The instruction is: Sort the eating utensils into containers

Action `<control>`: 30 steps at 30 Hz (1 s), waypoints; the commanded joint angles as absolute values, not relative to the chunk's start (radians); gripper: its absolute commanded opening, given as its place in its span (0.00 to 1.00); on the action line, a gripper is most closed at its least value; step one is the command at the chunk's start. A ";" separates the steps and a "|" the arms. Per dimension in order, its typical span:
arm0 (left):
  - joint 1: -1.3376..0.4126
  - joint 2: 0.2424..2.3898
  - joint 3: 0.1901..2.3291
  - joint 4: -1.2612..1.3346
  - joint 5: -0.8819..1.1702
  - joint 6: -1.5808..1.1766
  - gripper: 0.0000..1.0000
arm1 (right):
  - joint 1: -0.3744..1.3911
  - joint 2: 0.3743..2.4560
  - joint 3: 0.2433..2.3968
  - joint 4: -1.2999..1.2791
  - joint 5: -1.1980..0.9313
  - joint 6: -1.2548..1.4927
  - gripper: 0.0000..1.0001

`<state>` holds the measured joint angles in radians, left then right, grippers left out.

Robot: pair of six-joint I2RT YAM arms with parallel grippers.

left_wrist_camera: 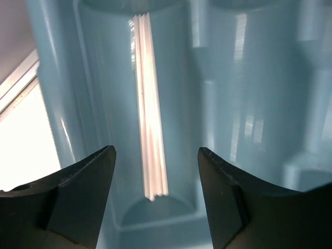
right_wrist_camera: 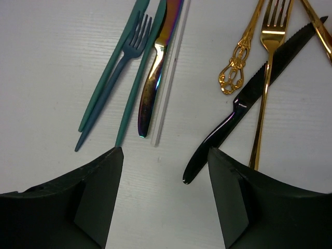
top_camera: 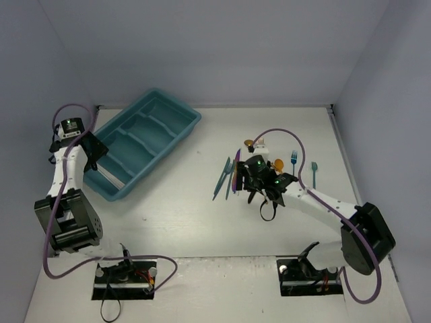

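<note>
One teal tray (top_camera: pixel 188 129), far left, several long compartments; several pale thin sticks lie in one. On the white table (top_camera: pixel 202 222) (lilac-grey walls (top_camera: pixel 202 47) around): several teal utensils (right_wrist_camera: pixel 115 78), one iridescent knife (right_wrist_camera: pixel 150 88), one black knife (right_wrist_camera: pixel 244 98), one gold fork (right_wrist_camera: pixel 272 26), one ornate gold handle (right_wrist_camera: pixel 233 72). Left gripper (left_wrist_camera: pixel 155 150) is wide, empty, over the tray. Right gripper (right_wrist_camera: pixel 165 150) is wide, empty, above the pile.

Bright light; glare streaks the tray (left_wrist_camera: pixel 244 78), perhaps overexposed there.

White table (top_camera: pixel 202 222); plain pale grey walls (top_camera: pixel 222 47) enclose three sides.
</note>
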<state>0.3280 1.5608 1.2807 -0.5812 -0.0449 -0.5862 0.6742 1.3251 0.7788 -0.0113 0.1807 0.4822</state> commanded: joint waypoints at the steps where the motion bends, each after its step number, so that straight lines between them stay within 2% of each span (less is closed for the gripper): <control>1: 0.303 1.336 1.289 -0.573 0.040 -0.595 0.62 | 0.669 1.382 0.815 0.015 0.243 0.544 0.60; 6: 0.158 1.145 1.242 -0.575 0.091 -0.536 0.62 | 0.660 1.456 0.845 0.017 0.268 0.570 0.49; 10: 0.010 1.037 1.192 -0.572 0.095 -0.473 0.63 | 0.657 1.523 0.871 0.022 0.287 0.579 0.35; 17: -0.054 0.910 1.076 -0.574 0.126 -0.373 0.63 | 0.653 1.613 0.912 0.038 0.285 0.595 0.34; 30: -0.090 0.890 0.917 -0.499 0.136 -0.383 0.63 | 0.641 1.724 0.948 0.043 0.298 0.599 0.31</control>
